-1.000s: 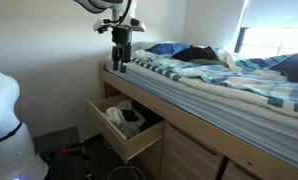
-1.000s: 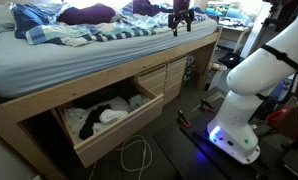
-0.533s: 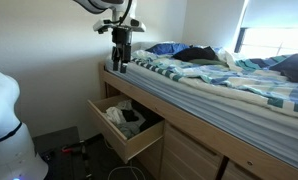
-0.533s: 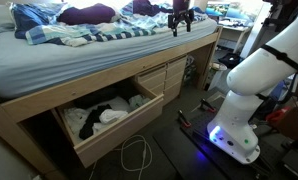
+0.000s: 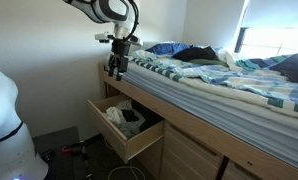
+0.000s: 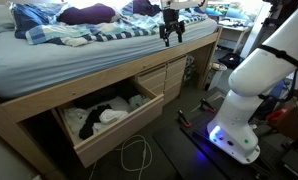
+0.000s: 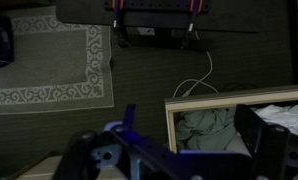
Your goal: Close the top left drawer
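Observation:
The top left drawer (image 5: 117,140) of the light-wood bed base stands pulled out, with dark and white clothes (image 5: 124,118) inside. It also shows in an exterior view (image 6: 119,136), and from above in the wrist view (image 7: 170,125). My gripper (image 5: 115,70) hangs open and empty in the air beside the bed frame's corner, above the drawer and apart from it. It also shows in an exterior view (image 6: 171,38). In the wrist view the gripper (image 7: 174,145) has its dark fingers (image 7: 274,140) spread wide over the drawer's edge.
The bed with a striped blanket (image 5: 209,85) lies above the drawers. Other shut light-wood drawer fronts (image 6: 154,82) sit beside the open one. The white robot base (image 6: 239,95) is on a black table, and a white cable (image 6: 137,155) is on the floor. A patterned rug (image 7: 49,55) lies below.
My gripper has moved down and outward from above the bed edge, off the mattress corner toward the space over the drawer. The drawer has not moved.

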